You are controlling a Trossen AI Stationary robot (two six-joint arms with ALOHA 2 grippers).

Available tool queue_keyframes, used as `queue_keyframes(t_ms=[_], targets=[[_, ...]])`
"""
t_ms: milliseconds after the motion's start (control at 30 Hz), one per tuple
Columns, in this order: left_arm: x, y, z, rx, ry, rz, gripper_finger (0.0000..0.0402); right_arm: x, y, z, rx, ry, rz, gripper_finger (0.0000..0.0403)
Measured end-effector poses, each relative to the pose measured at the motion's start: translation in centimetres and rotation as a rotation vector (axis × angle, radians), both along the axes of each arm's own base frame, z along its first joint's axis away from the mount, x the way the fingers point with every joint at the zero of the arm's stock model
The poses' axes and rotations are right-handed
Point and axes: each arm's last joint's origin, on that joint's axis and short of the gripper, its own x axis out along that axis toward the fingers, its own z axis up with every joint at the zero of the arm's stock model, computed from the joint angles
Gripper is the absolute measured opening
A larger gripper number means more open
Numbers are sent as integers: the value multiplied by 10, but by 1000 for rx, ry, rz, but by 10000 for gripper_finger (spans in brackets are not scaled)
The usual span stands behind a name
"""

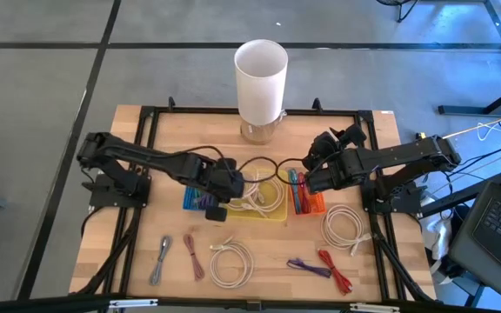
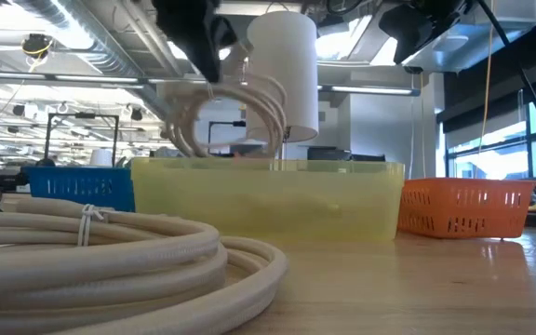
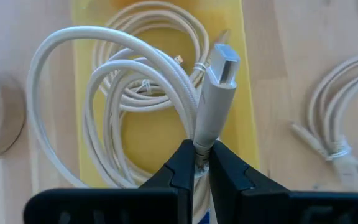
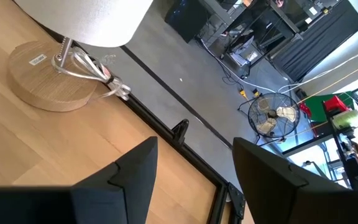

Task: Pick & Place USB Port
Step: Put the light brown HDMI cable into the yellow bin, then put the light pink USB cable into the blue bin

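Note:
My left gripper (image 3: 202, 152) is shut on a white braided USB cable (image 3: 135, 68), above the yellow bin (image 1: 272, 211) in the middle of the table. The cable's silver plug (image 3: 221, 65) sticks out past the fingertips. Its loops (image 2: 235, 116) hang over the bin, and in the low view they stay above its rim. Another coiled white cable (image 3: 157, 93) lies inside the bin. My right gripper (image 1: 313, 167) is open above the orange bin (image 1: 307, 202) and touches nothing; its fingers (image 4: 135, 171) face the lamp base (image 4: 45, 78). My left gripper pinches the white cable between its two fingers right behind the plug's grey sleeve (image 3: 205, 134). The plug points away past the fingertips. The cable is lifted clear, and its slack coiled loops (image 2: 194, 130) hang below the gripper over the yellow bin.
A blue bin (image 1: 200, 198) sits left of the yellow one. A white lamp (image 1: 261, 74) stands at the far edge, and a black cord (image 1: 259, 163) loops in front of it. White coils (image 1: 233, 263) (image 1: 344, 226) and grey, red and purple cables (image 1: 161, 259) lie near the near edge.

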Motion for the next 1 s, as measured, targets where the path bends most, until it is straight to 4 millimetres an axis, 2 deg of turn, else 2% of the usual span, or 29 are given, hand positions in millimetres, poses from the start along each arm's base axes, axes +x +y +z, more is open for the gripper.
queue_keyframes(t_ms=[333,533,667,767,900,1000], targets=[[25,14,-40,29,110,3,21,0,0,0,0,0,0,212],[35,20,-80,-24,175,5,21,0,0,0,10,8,1,212],[39,17,-98,-54,230,12,21,0,0,0,13,24,8,212],[40,15,-102,-55,243,12,29,0,0,0,14,24,7,212],[38,11,-100,-63,250,26,86,0,0,0,14,24,7,212],[37,9,-85,-65,208,36,132,0,0,0,15,23,7,212]])
